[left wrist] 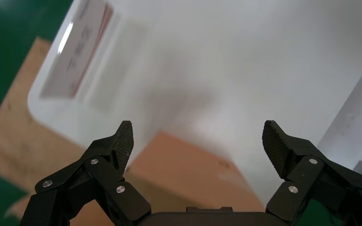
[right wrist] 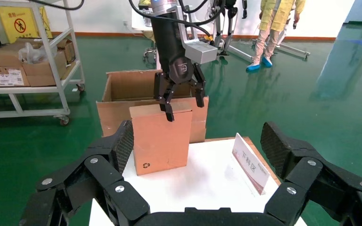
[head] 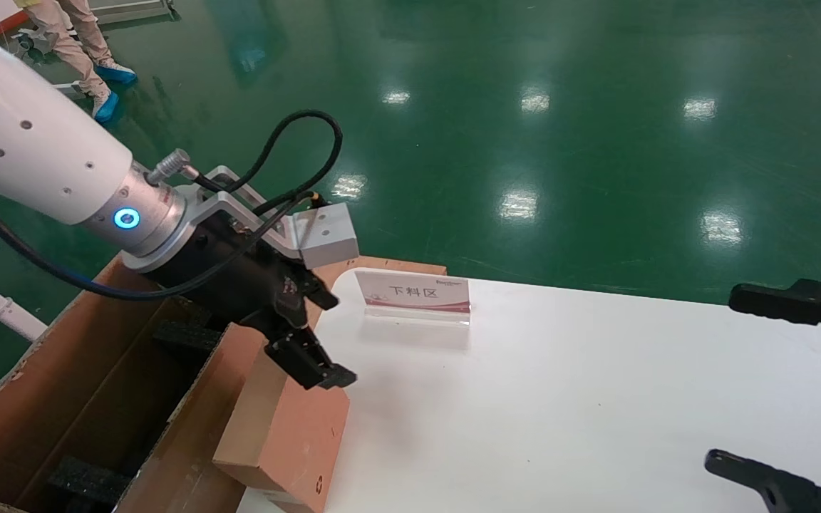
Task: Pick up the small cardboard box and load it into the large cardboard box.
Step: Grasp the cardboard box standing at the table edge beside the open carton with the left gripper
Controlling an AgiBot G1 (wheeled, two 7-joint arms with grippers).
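The small cardboard box [head: 289,434] stands on edge at the left rim of the white table [head: 560,392], its recycling mark low on the face toward the right wrist camera [right wrist: 162,136]. My left gripper [head: 336,339] is open and empty just over the box's top edge, both fingers on the table side of it. The box top shows between the spread fingers in the left wrist view [left wrist: 184,165]. The large cardboard box [head: 75,377] stands open just left of the table, with black foam blocks [head: 182,335] inside. My right gripper [head: 727,377] is open and empty at the table's right side.
A white sign card [head: 414,292] stands at the table's far edge. A reddish-brown wooden board [head: 410,267] pokes out beyond that edge. People [right wrist: 275,28] stand far off on the green floor, and a shelf cart [right wrist: 28,70] with cartons stands beyond the large box.
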